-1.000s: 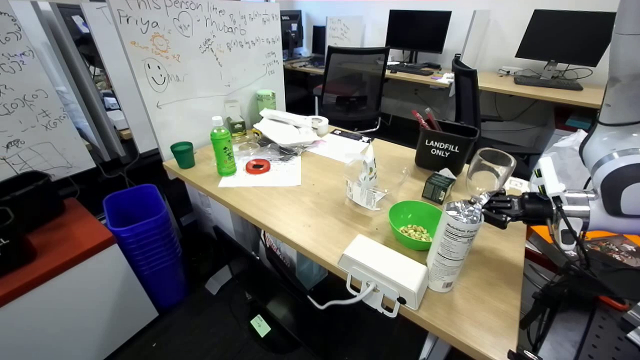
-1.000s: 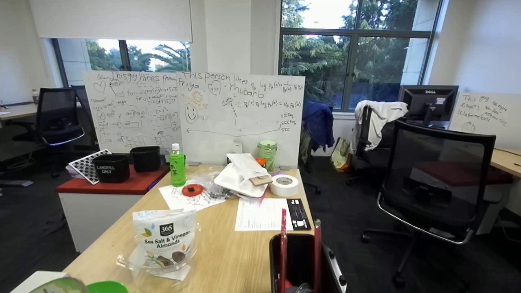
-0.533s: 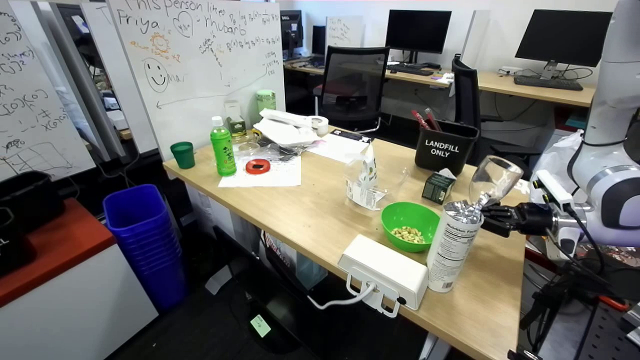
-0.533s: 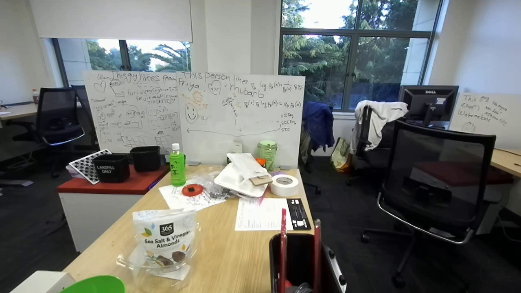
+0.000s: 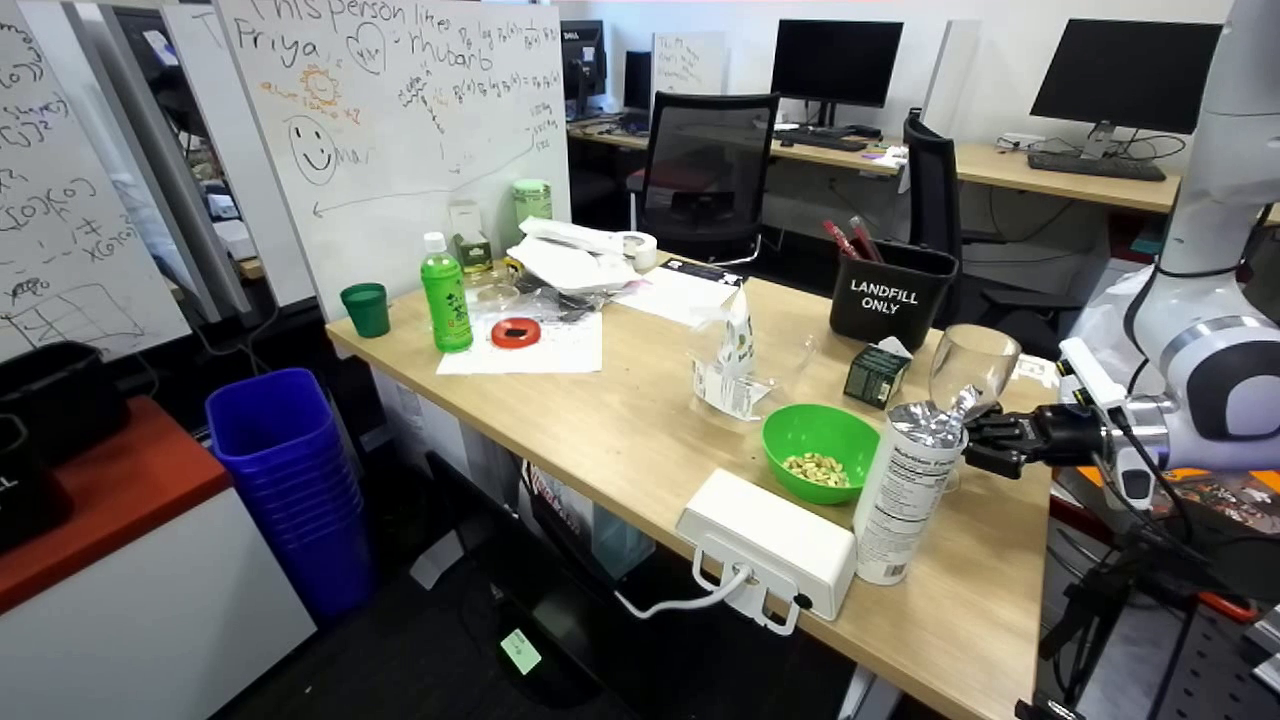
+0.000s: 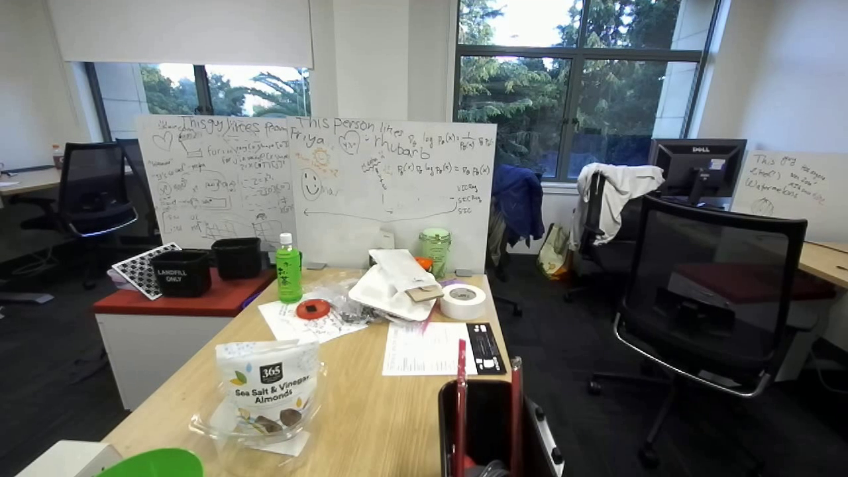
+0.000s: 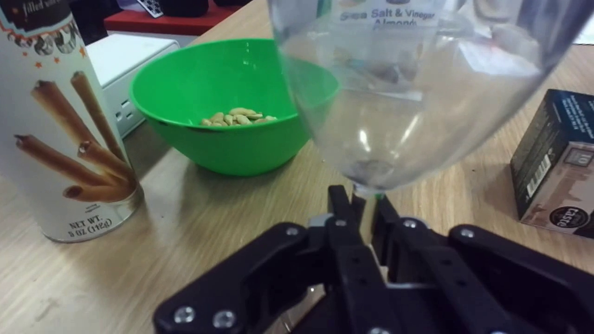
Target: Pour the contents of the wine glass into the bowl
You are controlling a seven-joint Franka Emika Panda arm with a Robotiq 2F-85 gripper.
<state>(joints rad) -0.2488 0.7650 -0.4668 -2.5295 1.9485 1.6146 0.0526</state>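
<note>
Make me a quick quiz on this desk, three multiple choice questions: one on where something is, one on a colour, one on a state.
1. The loose nuts lie:
A. on white paper
B. in the green bowl
C. in the black bin

2. The cap of the green bottle is:
A. red
B. black
C. white

3. The wine glass is:
A. mouth-up in the claw
B. upside down
C. lying on the table

1 B: the wrist view shows them inside.
2 C: white in both exterior views.
3 A: mouth upward in an exterior view, gripped in the wrist view.
</note>
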